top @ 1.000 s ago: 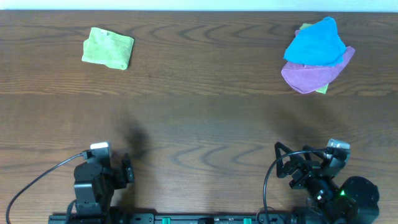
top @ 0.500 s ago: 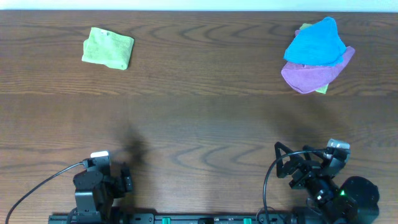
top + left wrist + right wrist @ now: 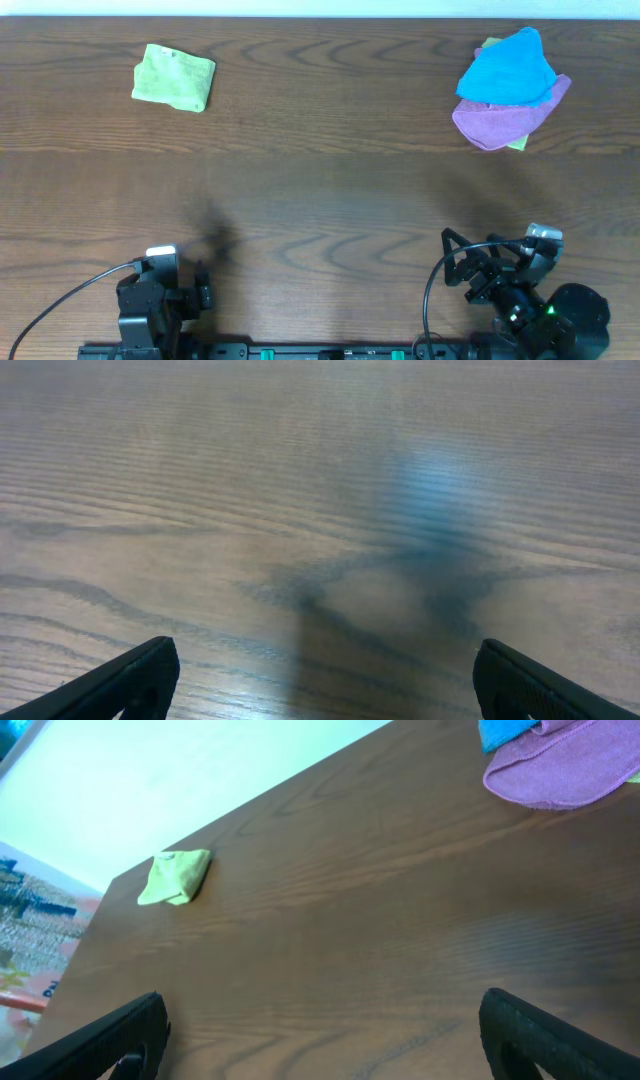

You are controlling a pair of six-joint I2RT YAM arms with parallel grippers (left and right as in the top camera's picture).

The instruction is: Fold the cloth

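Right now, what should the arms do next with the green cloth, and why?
Probably nothing more: leave it and rest the arms. The cloth already looks folded, a compact rectangle lying alone at the far left, while the left gripper and right gripper are open, empty and parked at the table's near edge.

left hand (image 3: 325, 672) and right hand (image 3: 322, 1025) have black tapered fingers (image 3: 130, 680), on black white-capped arms (image 3: 150, 300) trailing cables (image 3: 75, 285).

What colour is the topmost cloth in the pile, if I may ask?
Bright blue cloth; clearest in the overhead view.
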